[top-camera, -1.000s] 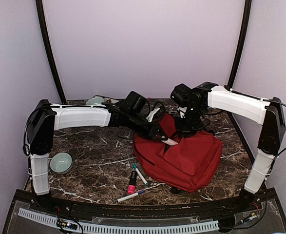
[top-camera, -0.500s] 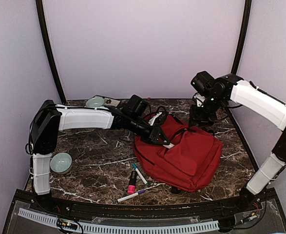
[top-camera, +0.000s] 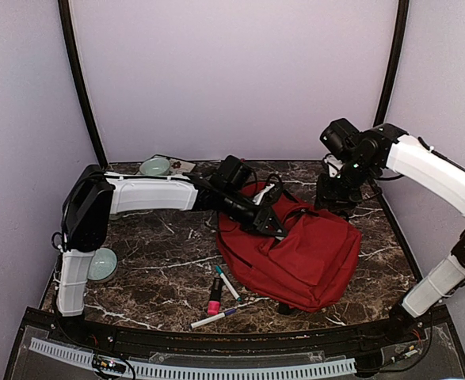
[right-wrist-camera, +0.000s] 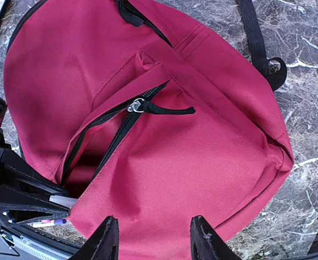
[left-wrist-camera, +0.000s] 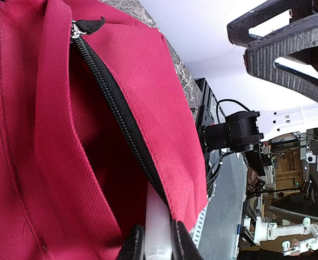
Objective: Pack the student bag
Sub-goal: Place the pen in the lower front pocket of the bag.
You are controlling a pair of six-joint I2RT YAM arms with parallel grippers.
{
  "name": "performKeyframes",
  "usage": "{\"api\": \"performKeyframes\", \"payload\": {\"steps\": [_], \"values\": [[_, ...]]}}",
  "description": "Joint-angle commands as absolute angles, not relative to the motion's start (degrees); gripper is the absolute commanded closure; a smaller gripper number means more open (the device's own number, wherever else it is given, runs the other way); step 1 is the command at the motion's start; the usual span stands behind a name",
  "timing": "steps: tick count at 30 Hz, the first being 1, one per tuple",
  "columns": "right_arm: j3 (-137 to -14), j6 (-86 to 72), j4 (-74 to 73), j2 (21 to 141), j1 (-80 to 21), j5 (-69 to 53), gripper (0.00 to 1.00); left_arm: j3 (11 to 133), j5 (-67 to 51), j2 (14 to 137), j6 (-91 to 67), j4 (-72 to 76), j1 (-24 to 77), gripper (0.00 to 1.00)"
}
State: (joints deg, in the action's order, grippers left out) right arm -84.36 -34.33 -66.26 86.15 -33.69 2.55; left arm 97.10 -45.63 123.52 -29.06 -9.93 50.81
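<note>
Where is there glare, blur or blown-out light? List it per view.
Top external: soft, even light, no harsh glare. Left wrist: bag weave sharp, wall behind blown out white. Right wrist: bag sharp, right end effector slightly soft at the bottom edge.

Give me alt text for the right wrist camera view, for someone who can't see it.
A red student bag lies on a marble table, its front pocket unzipped. The left end effector holds a white marker at the pocket's mouth; the right end effector hangs open above the bag.
</note>
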Motion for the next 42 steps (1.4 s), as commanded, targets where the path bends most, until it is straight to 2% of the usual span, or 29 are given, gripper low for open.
{"api": "performKeyframes", "payload": {"steps": [1, 3, 6, 12, 17, 22, 29, 38, 42], "values": [[-83.6, -34.3, -65.8, 84.2, -33.3, 2.4, 0.54, 99.0, -46.4, 123.3, -29.4, -10.5, 51.6, 1.00], [-83.4, -34.3, -65.5, 84.0, -33.4, 2.1, 0.54, 99.3, -46.2, 123.4, -29.8, -10.5, 51.8, 1.00], [-83.2, -34.4, -65.3, 83.9, -33.3, 1.9, 0.54, 100.0, -46.3, 123.9, -30.1, -10.6, 52.3, 0.91], [-82.6, -34.5, -64.8, 83.4, -33.4, 1.5, 0.55, 103.7, -43.3, 124.3, -28.1, -15.9, 53.4, 0.61], [-82.1, -34.6, -64.0, 82.6, -33.2, 1.4, 0.54, 110.9, -35.1, 124.2, -24.5, -25.1, 54.9, 0.43], [-81.8, -34.6, -63.6, 82.1, -33.3, 1.4, 0.54, 115.6, -25.4, 123.5, -23.2, -33.7, 55.4, 0.36], [-80.4, -34.6, -62.6, 81.7, -33.3, 1.0, 0.54, 119.2, -18.0, 121.9, -20.5, -42.8, 56.7, 0.29], [-80.4, -34.3, -61.1, 82.8, -33.2, -0.1, 0.54, 120.1, -17.5, 122.7, -18.7, -44.4, 59.1, 0.25], [-81.0, -34.1, -61.3, 83.1, -33.2, -0.1, 0.54, 121.1, -13.6, 122.5, -19.4, -46.1, 60.1, 0.24]]}}
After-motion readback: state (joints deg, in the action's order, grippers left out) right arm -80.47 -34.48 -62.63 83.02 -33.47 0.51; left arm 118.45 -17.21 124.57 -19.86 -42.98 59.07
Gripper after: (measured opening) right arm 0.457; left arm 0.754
